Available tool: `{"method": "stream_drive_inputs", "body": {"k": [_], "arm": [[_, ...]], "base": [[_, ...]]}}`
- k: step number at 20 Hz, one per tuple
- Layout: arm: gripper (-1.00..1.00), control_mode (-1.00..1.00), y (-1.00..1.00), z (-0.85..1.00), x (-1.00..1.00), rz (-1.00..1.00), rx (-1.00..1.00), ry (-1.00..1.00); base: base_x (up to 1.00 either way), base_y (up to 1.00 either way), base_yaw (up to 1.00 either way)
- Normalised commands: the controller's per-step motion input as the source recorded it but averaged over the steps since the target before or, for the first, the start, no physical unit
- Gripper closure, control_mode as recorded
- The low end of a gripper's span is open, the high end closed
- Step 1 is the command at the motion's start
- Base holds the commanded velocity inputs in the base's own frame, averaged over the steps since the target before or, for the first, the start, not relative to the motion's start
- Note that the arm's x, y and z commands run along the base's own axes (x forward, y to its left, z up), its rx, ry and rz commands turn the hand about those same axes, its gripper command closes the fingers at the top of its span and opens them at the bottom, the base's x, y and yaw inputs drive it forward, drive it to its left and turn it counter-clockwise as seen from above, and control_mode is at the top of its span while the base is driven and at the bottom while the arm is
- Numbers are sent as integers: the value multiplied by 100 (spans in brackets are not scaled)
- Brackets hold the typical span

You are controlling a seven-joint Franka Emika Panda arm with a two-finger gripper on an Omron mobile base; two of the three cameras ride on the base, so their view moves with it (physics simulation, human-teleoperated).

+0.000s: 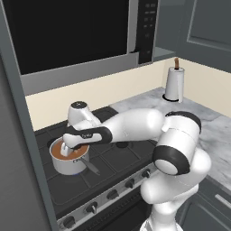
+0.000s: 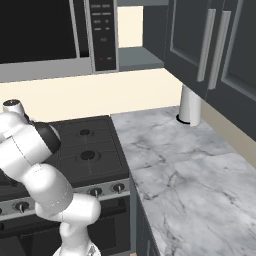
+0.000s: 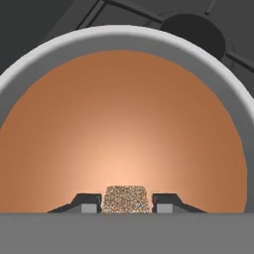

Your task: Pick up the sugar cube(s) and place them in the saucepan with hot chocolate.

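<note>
The gripper [image 3: 126, 201] hangs straight above the saucepan [image 1: 67, 159], which sits on the near left burner of the stove [image 1: 117, 158]. A speckled sugar cube [image 3: 126, 199] sits between the narrow-set fingertips [image 3: 88, 203] with slim gaps either side; whether it is pinched or loose, I cannot tell. The hot chocolate [image 3: 119, 129] lies directly below, so the cube need only drop.

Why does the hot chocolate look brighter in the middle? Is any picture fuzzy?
Hand view: the hot chocolate glows paler near the sugar cube and darker toward the saucepan rim. Left base view: the arm looks smooth and evenly lit. No picture is blurred.
</note>
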Motion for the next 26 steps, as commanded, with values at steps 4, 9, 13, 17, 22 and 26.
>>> {"method": "stream_drive_inputs", "body": {"k": [4, 9, 13, 17, 22, 26], "arm": [[-100, -100, 0, 0, 0, 0, 0, 0], [-100, -100, -1, 3, 0, 0, 0, 0], [-100, -100, -9, 17, -4, 0, 3, 0], [-100, -100, -5, 21, -20, 0, 5, -3], [-100, -100, -2, 12, -24, 0, 4, -7], [-100, -100, -5, 10, -30, 0, 4, -8]], "base": [[0, 0, 0], [0, 0, 0], [0, 0, 0], [0, 0, 0], [0, 0, 0], [0, 0, 0]]}}
